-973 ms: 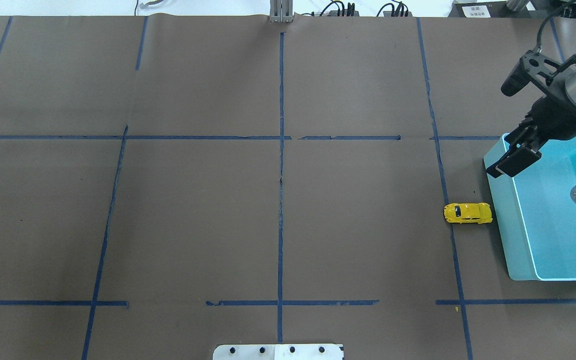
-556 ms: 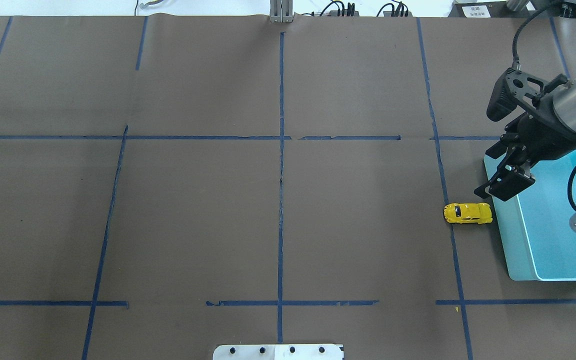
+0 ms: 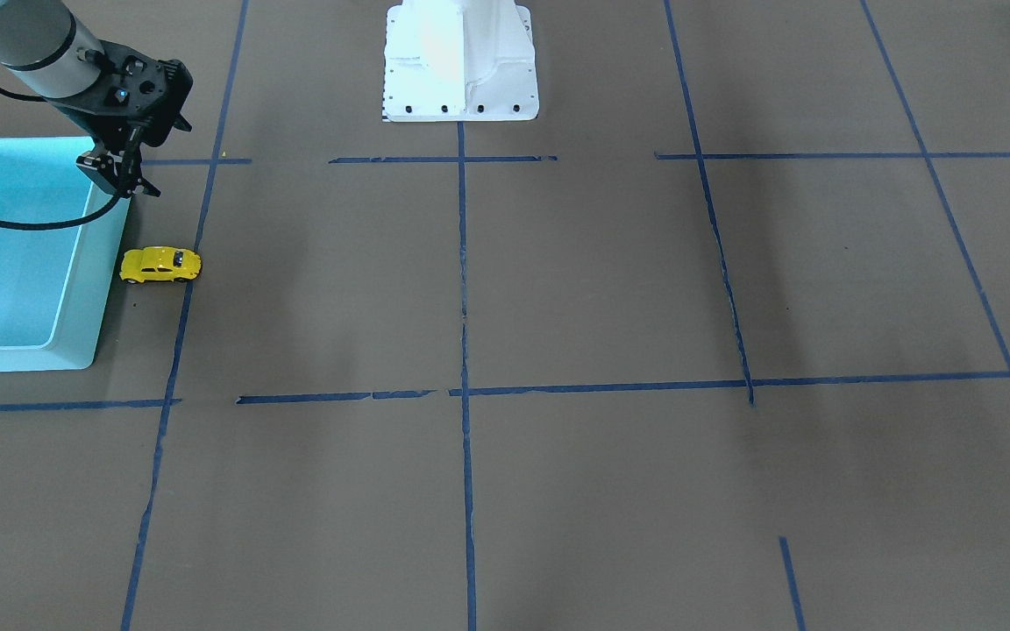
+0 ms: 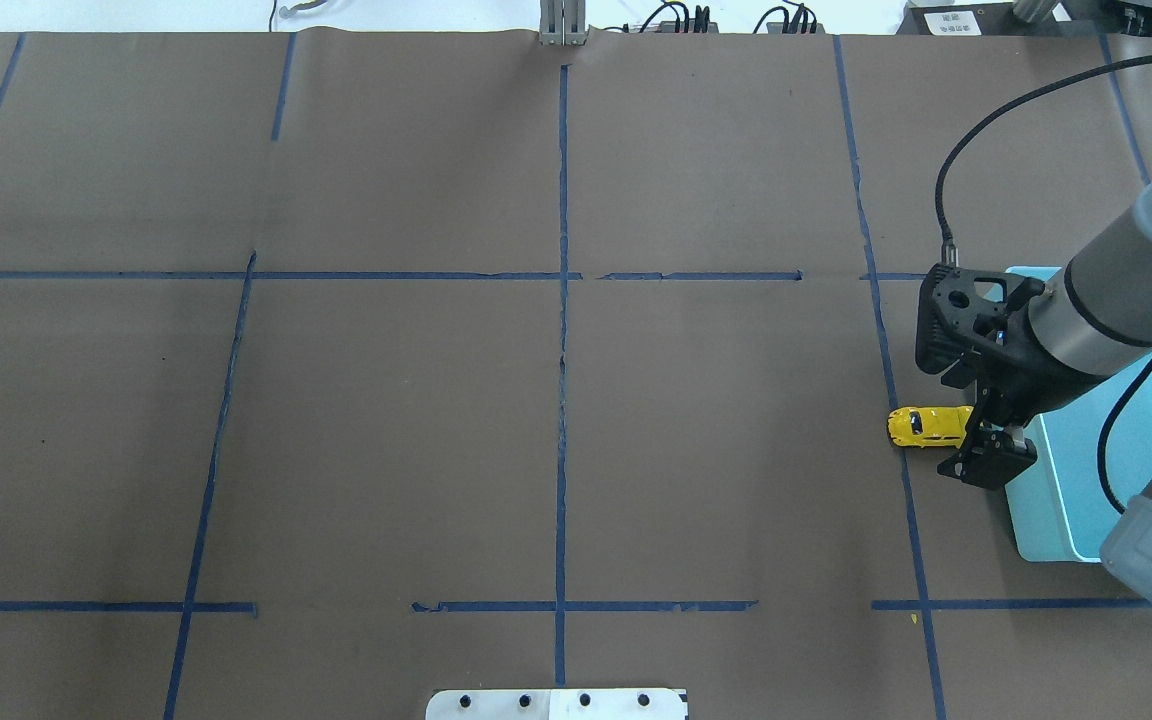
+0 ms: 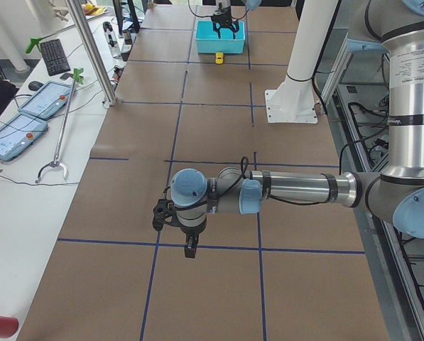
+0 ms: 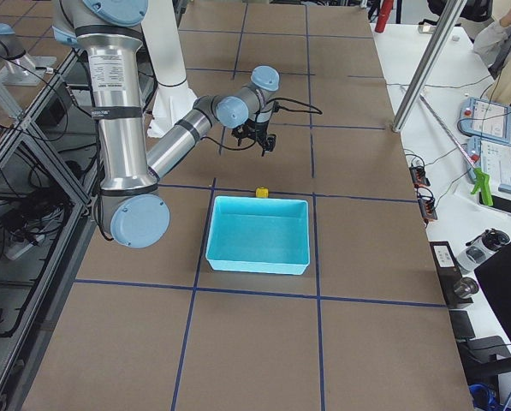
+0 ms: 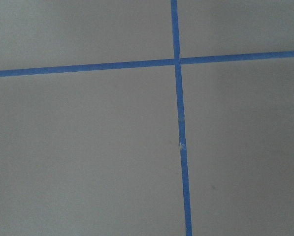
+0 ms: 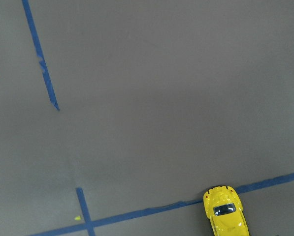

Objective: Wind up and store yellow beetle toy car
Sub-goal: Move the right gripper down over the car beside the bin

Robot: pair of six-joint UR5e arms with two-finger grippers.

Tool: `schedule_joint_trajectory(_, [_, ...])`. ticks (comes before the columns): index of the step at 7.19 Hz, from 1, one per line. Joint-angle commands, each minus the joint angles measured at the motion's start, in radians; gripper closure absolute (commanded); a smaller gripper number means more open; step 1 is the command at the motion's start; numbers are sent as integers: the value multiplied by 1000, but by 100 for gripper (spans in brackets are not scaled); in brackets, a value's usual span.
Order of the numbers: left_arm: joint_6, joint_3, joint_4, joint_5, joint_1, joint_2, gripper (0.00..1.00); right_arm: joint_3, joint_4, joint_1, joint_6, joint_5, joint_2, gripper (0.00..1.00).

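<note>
A tiny yellow beetle toy car (image 4: 921, 427) sits on the brown-papered table (image 4: 386, 430), one end across a blue tape line (image 4: 913, 530), just outside the wall of a turquoise bin (image 4: 1036, 505). The right gripper (image 4: 986, 462) hangs above the car's bin-side end, fingers spread and empty. The left gripper (image 5: 189, 247) hovers well apart; whether its fingers are parted cannot be told
</note>
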Motion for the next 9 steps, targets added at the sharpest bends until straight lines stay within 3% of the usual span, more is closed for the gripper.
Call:
schedule_joint_trajectory(1, [1,10,1,2,4,-18,0,6,-41,-84,-175,-237,-22,1])
schedule_joint_trajectory(2, [1,10,1,2,2,-19,0,5,-45,-110,-208,-303,-42,1])
schedule_joint_trajectory(4, [6,19,1,2,2,-23,0,-44,-103,-124,-207,-305,-25,1])
schedule_joint_trajectory(6, [7,25,1,2,2,-23,0,-154,-99,-141,-208,-310,71,0])
schedule_joint_trajectory(9, [7,34,1,2,1,-25,0,-242,-84,-147,-254,-379,114,0])
